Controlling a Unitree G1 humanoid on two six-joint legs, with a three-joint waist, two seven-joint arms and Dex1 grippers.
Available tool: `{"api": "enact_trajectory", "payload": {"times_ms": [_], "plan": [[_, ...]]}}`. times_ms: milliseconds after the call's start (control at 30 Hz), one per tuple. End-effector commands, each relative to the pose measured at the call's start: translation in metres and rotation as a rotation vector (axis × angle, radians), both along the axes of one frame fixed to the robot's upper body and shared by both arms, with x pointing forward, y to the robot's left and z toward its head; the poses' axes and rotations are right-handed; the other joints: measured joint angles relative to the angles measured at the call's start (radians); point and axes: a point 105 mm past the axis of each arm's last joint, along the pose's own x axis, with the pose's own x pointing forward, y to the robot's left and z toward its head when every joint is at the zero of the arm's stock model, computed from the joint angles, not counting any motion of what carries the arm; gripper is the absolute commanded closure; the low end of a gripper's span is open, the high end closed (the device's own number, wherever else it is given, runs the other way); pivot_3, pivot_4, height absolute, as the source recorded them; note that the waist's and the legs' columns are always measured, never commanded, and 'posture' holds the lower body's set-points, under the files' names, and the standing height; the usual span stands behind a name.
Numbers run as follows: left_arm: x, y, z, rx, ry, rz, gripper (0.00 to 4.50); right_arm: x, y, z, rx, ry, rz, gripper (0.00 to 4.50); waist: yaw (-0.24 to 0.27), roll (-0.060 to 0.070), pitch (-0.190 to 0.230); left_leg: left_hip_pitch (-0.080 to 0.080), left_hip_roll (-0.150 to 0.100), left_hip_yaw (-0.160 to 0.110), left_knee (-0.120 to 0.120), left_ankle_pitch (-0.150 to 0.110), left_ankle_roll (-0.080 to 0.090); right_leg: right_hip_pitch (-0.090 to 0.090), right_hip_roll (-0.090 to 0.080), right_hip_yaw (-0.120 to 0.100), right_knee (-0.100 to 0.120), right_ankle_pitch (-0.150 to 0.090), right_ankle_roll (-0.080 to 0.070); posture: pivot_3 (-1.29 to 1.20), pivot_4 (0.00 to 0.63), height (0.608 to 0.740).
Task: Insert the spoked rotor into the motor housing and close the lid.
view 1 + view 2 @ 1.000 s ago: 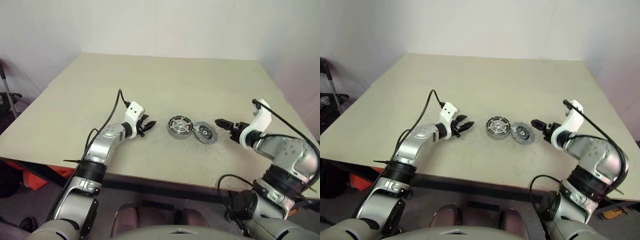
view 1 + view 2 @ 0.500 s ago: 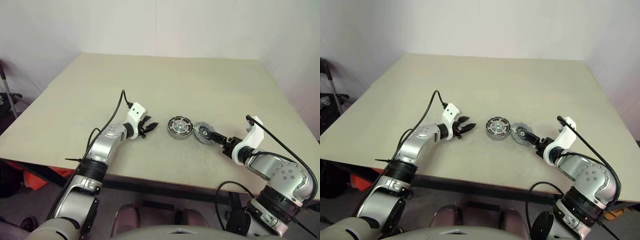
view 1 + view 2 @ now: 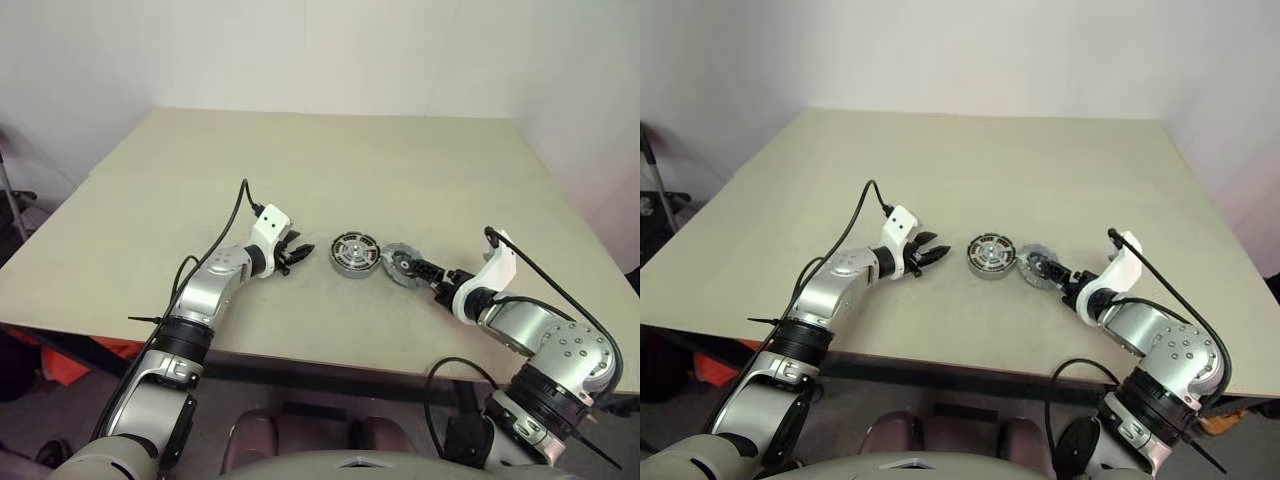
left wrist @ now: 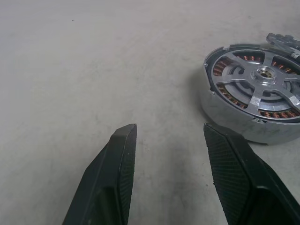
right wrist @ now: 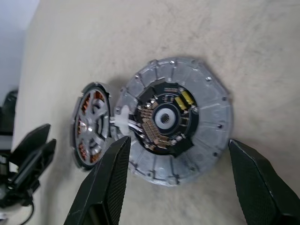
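Note:
The motor housing point(image 3: 355, 254) lies mid-table. The spoked rotor point(image 4: 262, 75) sits inside it, and copper coils show between its silvery spokes. Just to its right lies the lid point(image 5: 176, 119), flat on the table with its dark centre facing up, its rim touching or overlapping the housing's edge. My right gripper point(image 3: 410, 268) is open and low over the lid, one finger point(image 5: 110, 183) on each side of it. A short way left of the housing, my left gripper point(image 3: 300, 252) stands open with nothing between its fingers point(image 4: 119, 159).
The beige table point(image 3: 300, 160) stretches bare behind and to both sides of the parts. Its front edge point(image 3: 300, 348) runs just below my arms. Something orange point(image 3: 60, 362) lies on the floor under the left front corner.
My right gripper has moved left and down to the lid, its wrist rolling so the fingers straddle the disc. The left gripper and the parts have stayed put.

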Motion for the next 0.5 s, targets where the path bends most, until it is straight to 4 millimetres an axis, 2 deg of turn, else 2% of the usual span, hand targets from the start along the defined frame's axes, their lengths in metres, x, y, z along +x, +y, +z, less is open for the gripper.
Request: {"api": "enact_trajectory", "payload": {"times_ms": [33,267,500], "plan": [[0.005,0.001,0.017,-0.004,-0.063,0.004,2.07,0.005,0.023,-0.003,0.076,0.02,0.06,0.78,-0.002,0.0,0.0,0.001,0.0,0.0,-0.001,0.0,-0.001,0.0,0.0,0.0,0.0,0.0,0.0,0.0,0.0,0.74],[0.006,0.003,0.017,-0.003,-0.066,0.013,2.07,0.022,0.026,0.005,0.136,0.013,0.029,0.78,-0.019,0.0,0.0,0.004,0.001,0.0,-0.007,0.004,-0.007,0.0,0.001,0.0,-0.001,0.0,0.0,0.0,0.0,0.74],[0.006,0.003,0.017,-0.003,-0.067,0.016,2.07,0.036,0.03,0.025,0.174,-0.085,0.009,0.78,-0.012,0.0,0.0,0.003,0.0,0.001,-0.009,0.004,-0.007,-0.002,0.001,0.0,-0.001,0.001,-0.002,0.0,0.0,0.74]]}}
